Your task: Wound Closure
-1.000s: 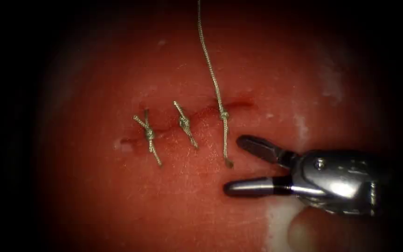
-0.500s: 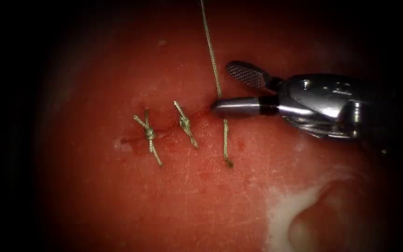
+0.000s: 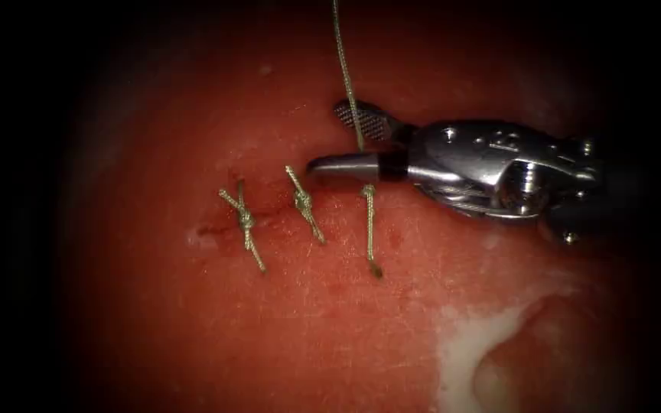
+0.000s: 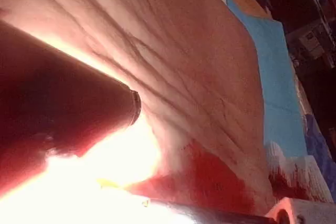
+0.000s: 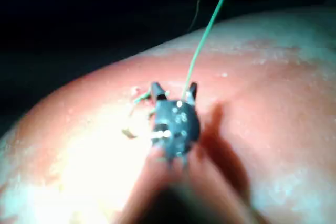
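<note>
The tissue (image 3: 193, 329) carries a cut (image 3: 269, 210) closed by three knotted stitches: a left knot (image 3: 245, 222), a middle knot (image 3: 302, 201) and a right knot (image 3: 367, 188). From the right knot a long thread (image 3: 342, 53) runs up out of the picture, and a short tail (image 3: 371, 245) lies below it. My right tool (image 3: 329, 138) comes in from the right with its jaws open, one on each side of the long thread just above the right knot. It holds nothing. In the right wrist view the thread (image 5: 207, 30) drops between the open jaws of the right tool (image 5: 174, 92).
A pale patch of fat (image 3: 468, 344) lies at the tissue's lower right. The left wrist view has a dark shaft (image 4: 63, 108) close over the tissue, red fluid (image 4: 210, 182) and a blue drape (image 4: 278, 77) beyond the tissue's edge.
The right tool rose from below the cut to the long thread, then slid left until its open jaws straddle the thread. The stitches have not moved.
</note>
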`<state>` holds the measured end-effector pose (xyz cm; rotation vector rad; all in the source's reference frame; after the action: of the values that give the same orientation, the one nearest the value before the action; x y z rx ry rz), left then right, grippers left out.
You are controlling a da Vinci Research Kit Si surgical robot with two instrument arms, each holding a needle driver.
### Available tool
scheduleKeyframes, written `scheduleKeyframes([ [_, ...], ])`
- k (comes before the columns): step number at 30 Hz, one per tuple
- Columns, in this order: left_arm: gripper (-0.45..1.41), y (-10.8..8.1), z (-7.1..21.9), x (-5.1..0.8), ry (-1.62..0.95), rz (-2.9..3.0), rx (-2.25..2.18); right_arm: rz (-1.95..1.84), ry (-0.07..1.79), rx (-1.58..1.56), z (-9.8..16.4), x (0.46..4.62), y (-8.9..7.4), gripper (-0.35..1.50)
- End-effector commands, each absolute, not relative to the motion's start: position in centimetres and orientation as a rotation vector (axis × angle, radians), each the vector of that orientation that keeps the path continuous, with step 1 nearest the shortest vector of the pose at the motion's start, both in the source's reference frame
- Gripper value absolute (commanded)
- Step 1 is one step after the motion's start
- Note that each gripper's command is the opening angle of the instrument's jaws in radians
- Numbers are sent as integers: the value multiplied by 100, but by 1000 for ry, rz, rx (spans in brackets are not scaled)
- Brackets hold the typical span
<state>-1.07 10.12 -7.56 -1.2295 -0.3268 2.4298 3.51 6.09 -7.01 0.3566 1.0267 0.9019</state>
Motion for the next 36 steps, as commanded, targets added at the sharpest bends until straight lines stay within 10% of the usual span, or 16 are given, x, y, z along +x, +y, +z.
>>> scheduleKeyframes([
  [1,-35,1016,-755,-113,-321,2434,-1236,897,1032,359,-695,365,609,147],
  [18,-35,1008,-779,-118,-314,2431,-1268,850,1051,418,-687,389,609,115],
  [19,-35,1008,-779,-118,-314,2431,-1268,847,1052,421,-687,389,608,103],
  [20,-35,1007,-780,-118,-314,2431,-1268,829,1059,450,-687,388,607,12],
  [21,-35,1007,-780,-118,-314,2431,-1268,820,1064,475,-687,387,606,-35],
  [32,-35,996,-782,-111,-319,2439,-1276,784,1149,377,-712,363,628,-35],
  [33,-35,989,-775,-114,-306,2447,-1272,820,1171,282,-726,343,641,101],
  [36,-35,972,-753,-133,-283,2459,-1274,857,1138,208,-742,298,653,136],
])
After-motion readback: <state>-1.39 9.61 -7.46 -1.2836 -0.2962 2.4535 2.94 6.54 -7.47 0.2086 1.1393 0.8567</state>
